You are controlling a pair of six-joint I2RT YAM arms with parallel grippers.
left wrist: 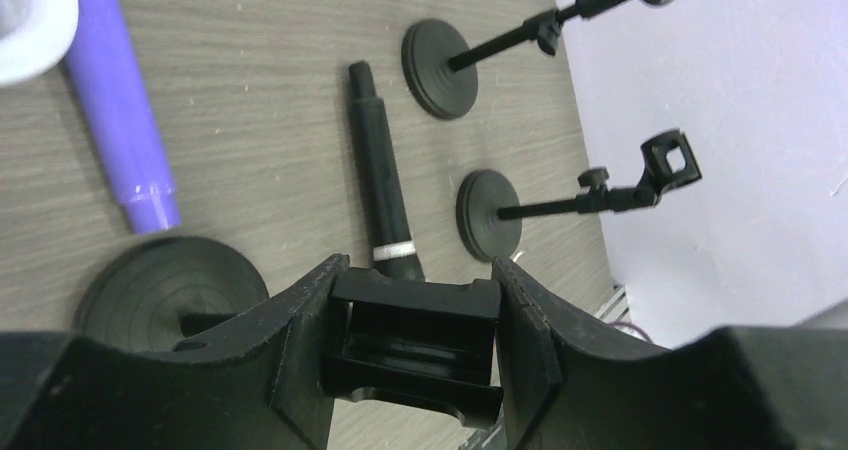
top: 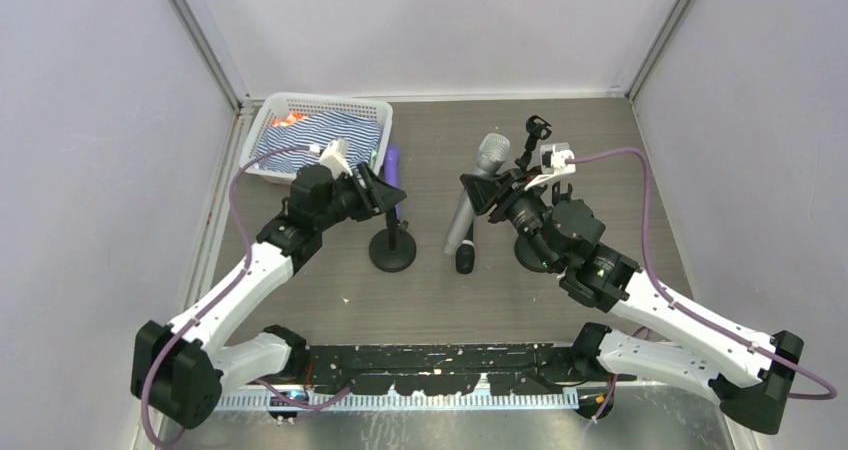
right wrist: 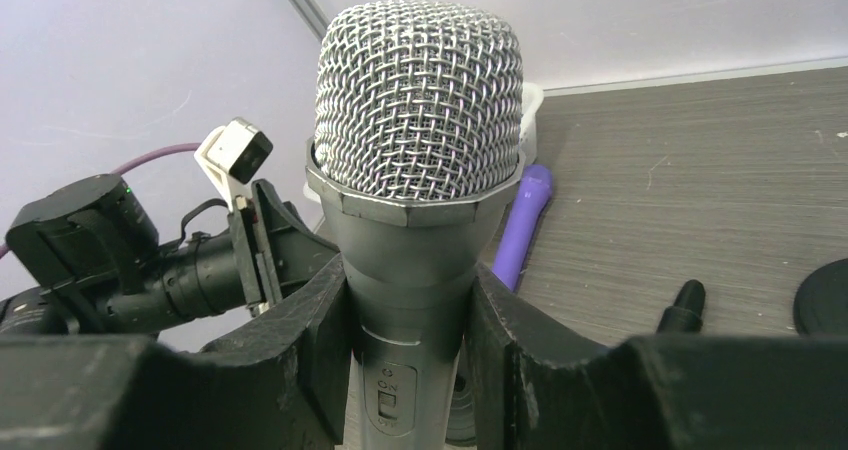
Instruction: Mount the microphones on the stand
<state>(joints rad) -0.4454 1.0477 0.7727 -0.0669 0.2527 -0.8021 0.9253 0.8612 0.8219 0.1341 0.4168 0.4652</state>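
Observation:
My right gripper [top: 487, 192] is shut on the body of the silver-grey microphone [top: 492, 152], which it holds tilted above the table; its mesh head [right wrist: 420, 100] rises above the fingers [right wrist: 300, 320]. My left gripper [left wrist: 420, 270] is shut on the black clip [left wrist: 415, 340] at the top of the nearest stand [top: 392, 253]. That stand's round base [left wrist: 170, 285] rests on the table. The black microphone [left wrist: 380, 170] lies flat near the middle. The purple microphone [left wrist: 120, 120] lies beside the basket.
A white basket [top: 320, 102] holding striped cloth stands at the back left. Two more black stands [left wrist: 440, 55] [left wrist: 490, 215] with empty clips [top: 540, 128] stand to the right, one partly behind my right arm. Grey walls close in on three sides.

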